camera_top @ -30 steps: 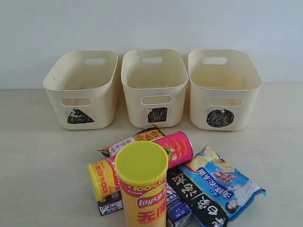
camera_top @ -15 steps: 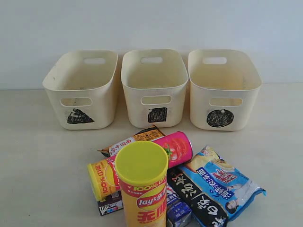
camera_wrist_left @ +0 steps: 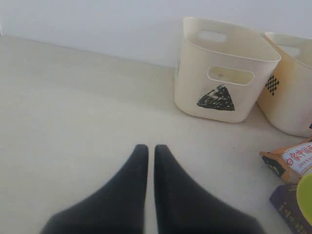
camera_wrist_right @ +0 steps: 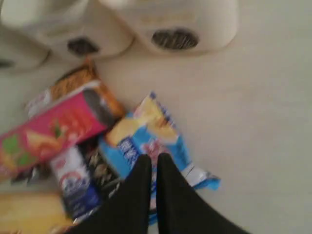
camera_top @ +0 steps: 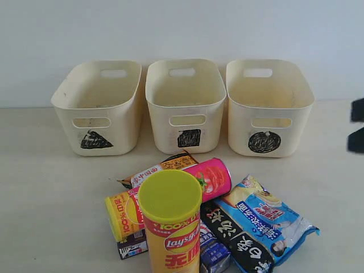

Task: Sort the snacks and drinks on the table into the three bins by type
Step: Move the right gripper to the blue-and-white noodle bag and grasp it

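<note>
The snacks and drinks lie heaped on the table [camera_top: 51, 193] in front of the three bins [camera_top: 186, 102]. A tall yellow Lay's canister [camera_top: 170, 222] stands upright. Around it lie a pink canister [camera_top: 213, 177], a blue-white bag [camera_top: 267, 219], a black bag [camera_top: 236, 242] and an orange-brown bag [camera_top: 156, 169]. A dark purple carton [camera_top: 132, 245] and a blue and white carton [camera_top: 213, 256] sit low in the heap. My left gripper [camera_wrist_left: 147, 148] is shut and empty over bare table. My right gripper [camera_wrist_right: 152, 158] is shut and empty, in the air to the right of the blue-white bag [camera_wrist_right: 146, 129].
The triangle bin [camera_wrist_left: 222, 73] stands beyond my left gripper, with the square bin [camera_wrist_left: 287, 92] beside it. The circle bin [camera_wrist_right: 185, 19] is past the heap in the right wrist view. A dark part of the right arm [camera_top: 357, 126] shows at the exterior view's right edge.
A dark part of the right arm has come into the exterior view at its right edge. The heap and the bins have not moved.
</note>
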Robot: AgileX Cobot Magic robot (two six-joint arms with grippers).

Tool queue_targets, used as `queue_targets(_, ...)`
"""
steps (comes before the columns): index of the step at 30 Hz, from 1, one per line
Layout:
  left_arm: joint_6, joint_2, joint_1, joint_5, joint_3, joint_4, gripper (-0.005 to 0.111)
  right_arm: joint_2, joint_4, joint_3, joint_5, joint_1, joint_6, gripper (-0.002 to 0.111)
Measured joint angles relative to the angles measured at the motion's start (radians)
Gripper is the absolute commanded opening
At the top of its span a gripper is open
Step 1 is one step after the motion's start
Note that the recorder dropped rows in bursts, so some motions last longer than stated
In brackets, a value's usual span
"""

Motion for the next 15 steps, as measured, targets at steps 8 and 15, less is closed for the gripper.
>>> queue_targets(8, 0.0, 0.0, 0.0, 0.0, 0.0, 0.0, 0.004, 0.359, 0.548, -0.002, 0.318, 0.0, -0.548, 0.0)
queue_targets(15, 0.0, 0.0, 0.0, 0.0, 0.0, 0.0, 0.004, 0.494, 0.657, 0.052, 0.335, -0.11, -0.617, 0.0)
